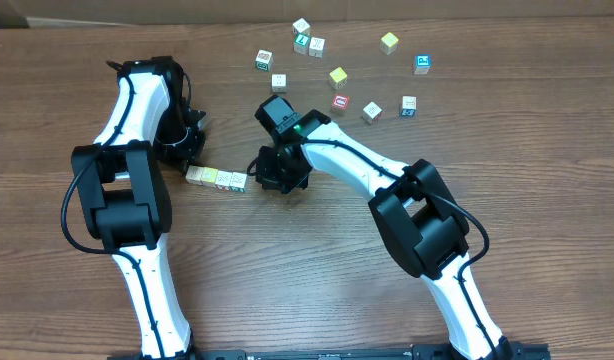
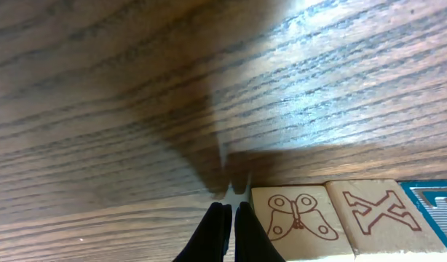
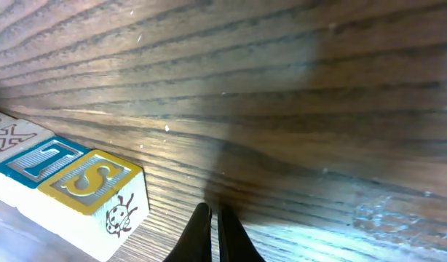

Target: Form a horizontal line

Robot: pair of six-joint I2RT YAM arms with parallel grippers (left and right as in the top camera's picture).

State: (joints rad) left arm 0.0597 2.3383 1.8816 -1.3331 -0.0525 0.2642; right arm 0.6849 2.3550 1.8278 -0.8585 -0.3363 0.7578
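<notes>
- horizontal line [image 1: 216, 179]: four small letter cubes sit side by side, faces touching, on the wooden table [image 1: 547, 150], between the tips of the two arms.
- left gripper [image 2: 233, 211]: its black fingers [image 2: 218, 229] are pressed together with only a hairline between them and hold nothing. The tips are down at the table, just beside the line's end cube. Whether they touch it cannot be told.
- butterfly cube [image 2: 295, 218]: this is that end cube, pale with a brown outline drawing on its far face. The X cube [image 2: 380, 215] is next to it, then a blue-framed cube [image 2: 434, 207].
- right gripper [image 3: 211, 215]: its fingers are also drawn close and hold nothing. They are low over the table near the other end of the line, with a strip of bare wood between.
- S cube [image 3: 92, 182]: it closes that end, with a yellow S on its far face and a ladybug on its side face.
- loose cubes [image 1: 337, 75]: about a dozen lie scattered at the far side of the table, well apart from the line.
</notes>
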